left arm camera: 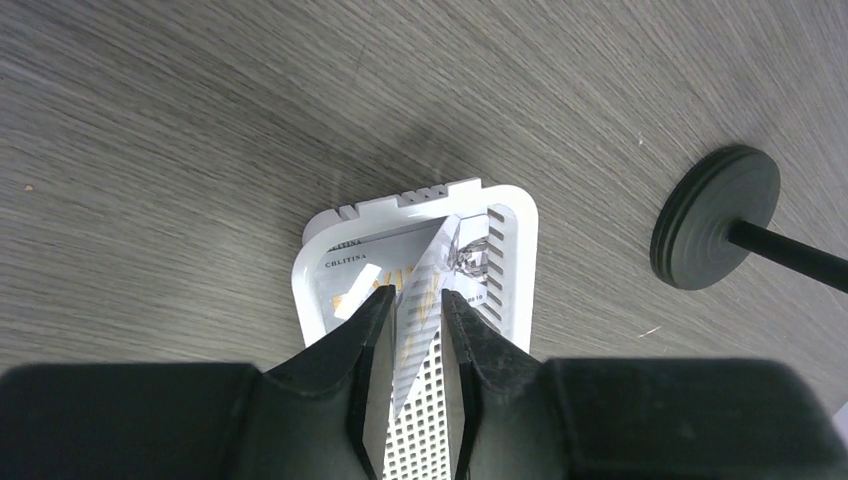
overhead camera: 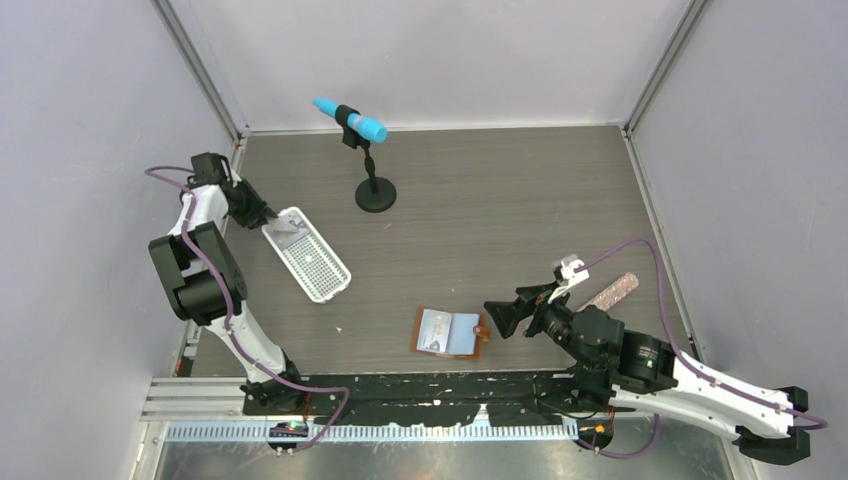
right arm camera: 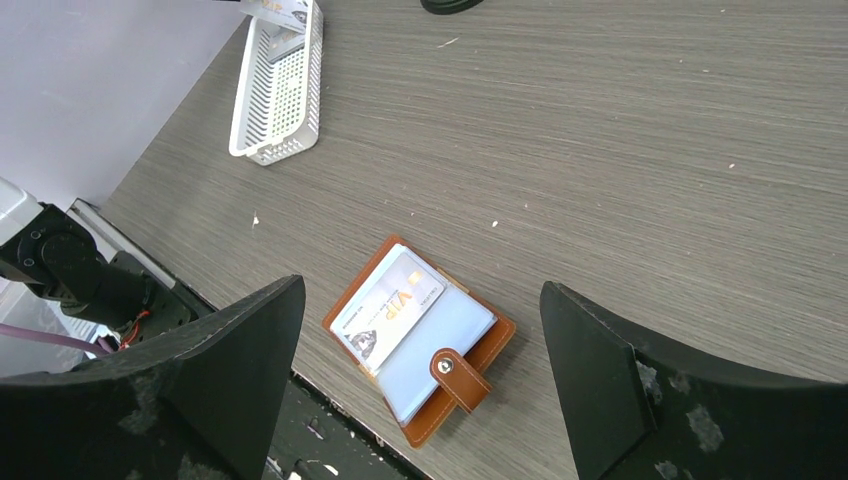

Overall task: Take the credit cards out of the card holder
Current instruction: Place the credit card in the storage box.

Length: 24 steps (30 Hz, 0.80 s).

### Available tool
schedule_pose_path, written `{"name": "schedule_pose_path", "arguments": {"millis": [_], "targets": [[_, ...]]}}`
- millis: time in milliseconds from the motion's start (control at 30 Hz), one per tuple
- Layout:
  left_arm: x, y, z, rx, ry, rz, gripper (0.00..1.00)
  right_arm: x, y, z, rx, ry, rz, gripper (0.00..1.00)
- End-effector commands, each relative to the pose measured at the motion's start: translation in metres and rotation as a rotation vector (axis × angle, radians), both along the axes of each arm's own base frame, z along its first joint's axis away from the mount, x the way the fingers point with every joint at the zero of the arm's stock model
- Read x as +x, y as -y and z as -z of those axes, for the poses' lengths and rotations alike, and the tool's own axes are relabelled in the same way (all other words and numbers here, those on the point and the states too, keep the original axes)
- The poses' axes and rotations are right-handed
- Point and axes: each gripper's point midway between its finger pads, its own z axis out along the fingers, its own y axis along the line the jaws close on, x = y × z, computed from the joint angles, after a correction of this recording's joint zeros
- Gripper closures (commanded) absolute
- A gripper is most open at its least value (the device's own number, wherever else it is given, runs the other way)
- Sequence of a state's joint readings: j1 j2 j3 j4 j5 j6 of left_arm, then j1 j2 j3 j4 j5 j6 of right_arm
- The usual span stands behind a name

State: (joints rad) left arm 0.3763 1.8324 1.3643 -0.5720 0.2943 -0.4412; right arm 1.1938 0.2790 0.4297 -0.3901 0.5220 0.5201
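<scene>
Three credit cards (left arm camera: pixel 350 265) at tray (left arm camera: pixel 515 260), one between left gripper (left arm camera: pixel 415 300) jaws, can't tell if gripped. One card (right arm camera: pixel 388 310) left in card holder (right arm camera: pixel 455 375); right gripper (right arm camera: pixel 422 288) gaping.

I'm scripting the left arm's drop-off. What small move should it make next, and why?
Probably part the left gripper a little wider, then lift clear: a credit card stands tilted between its fingers over the white tray, where two other cards already lie.

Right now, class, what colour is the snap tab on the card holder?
The snap tab is tan-brown with a metal stud, clearest in the right wrist view.
</scene>
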Motion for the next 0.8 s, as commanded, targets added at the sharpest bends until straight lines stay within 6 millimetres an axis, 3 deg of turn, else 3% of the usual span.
{"name": "schedule_pose_path", "arguments": {"millis": [0, 333, 767], "targets": [[0.001, -0.010, -0.004, 0.034, 0.018, -0.022, 0.73, 0.005, 0.003, -0.025, 0.041, 0.043, 0.028, 0.04], [-0.003, -0.018, -0.012, 0.081, -0.007, -0.039, 0.56, 0.005, 0.002, -0.025, 0.040, 0.039, 0.027, 0.04], [-0.008, -0.013, -0.038, 0.072, 0.030, -0.067, 0.50, 0.007, 0.002, -0.021, 0.056, 0.005, 0.055, 0.03]]}}
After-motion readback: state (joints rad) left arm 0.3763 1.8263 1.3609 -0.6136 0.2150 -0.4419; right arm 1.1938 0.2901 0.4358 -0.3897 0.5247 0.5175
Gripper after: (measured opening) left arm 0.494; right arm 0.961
